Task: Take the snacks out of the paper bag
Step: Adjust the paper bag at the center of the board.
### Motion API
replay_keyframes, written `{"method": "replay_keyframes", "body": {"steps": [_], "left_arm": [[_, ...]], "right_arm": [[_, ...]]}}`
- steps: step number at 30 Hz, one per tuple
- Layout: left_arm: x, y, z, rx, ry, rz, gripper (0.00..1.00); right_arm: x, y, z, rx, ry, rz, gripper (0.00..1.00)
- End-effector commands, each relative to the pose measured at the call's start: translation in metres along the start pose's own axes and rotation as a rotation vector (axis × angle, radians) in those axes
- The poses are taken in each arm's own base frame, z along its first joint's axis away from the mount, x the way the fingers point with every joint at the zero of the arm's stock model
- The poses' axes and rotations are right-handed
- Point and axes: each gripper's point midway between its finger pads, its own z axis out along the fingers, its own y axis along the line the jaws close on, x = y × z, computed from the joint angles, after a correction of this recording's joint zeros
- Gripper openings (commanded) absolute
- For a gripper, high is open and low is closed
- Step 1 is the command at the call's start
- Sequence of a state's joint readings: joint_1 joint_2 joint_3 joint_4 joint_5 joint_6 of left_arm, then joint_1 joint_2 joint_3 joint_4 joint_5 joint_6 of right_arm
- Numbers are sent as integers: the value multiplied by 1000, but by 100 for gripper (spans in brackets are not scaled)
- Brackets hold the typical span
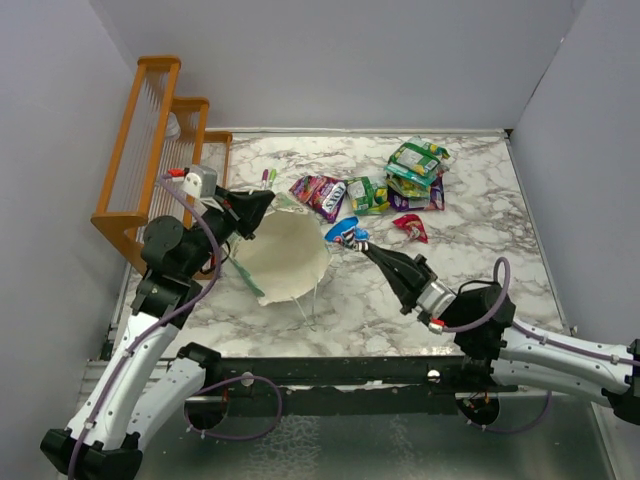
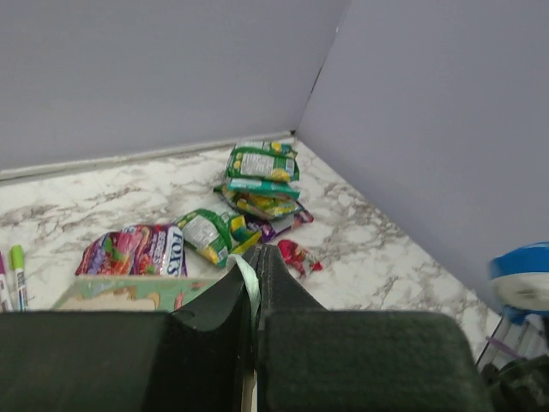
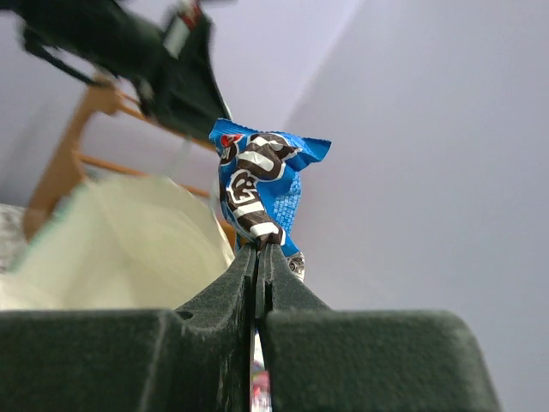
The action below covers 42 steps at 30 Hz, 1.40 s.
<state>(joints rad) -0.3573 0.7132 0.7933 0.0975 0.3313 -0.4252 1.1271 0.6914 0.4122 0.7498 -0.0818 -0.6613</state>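
Observation:
The mint-green paper bag lies open at table centre-left, its cream inside facing up. My left gripper is shut on the bag's thin handle. My right gripper is shut on a blue snack packet, held just right of the bag mouth; the packet shows clearly in the right wrist view. Purple, green and red packets lie on the marble behind. A pile of green packets lies farther back. The left wrist view shows them too.
An orange wooden rack stands at the back left. Two markers lie near it, also seen in the left wrist view. Grey walls close in the table on three sides.

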Motion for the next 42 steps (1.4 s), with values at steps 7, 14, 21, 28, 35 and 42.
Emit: {"method": "replay_keyframes", "body": {"steps": [7, 14, 21, 28, 35, 42], "left_arm": [[-29, 31, 14, -252, -62, -257, 0], [7, 64, 6, -406, -23, -303, 0], [19, 73, 2, -451, -15, -335, 0], [12, 91, -31, -591, -55, -255, 21], [-3, 86, -59, -604, -114, -179, 67], [-26, 77, -70, -591, -144, -99, 78]], "right_arm": [[33, -59, -21, 410, 163, 105, 1], [42, -60, -24, 421, 212, 92, 1], [50, -55, -23, 410, 240, 91, 1], [63, -47, -24, 411, 285, 134, 1], [87, -67, -31, 628, 409, 216, 2], [113, -82, -35, 806, 493, 270, 5]]}}
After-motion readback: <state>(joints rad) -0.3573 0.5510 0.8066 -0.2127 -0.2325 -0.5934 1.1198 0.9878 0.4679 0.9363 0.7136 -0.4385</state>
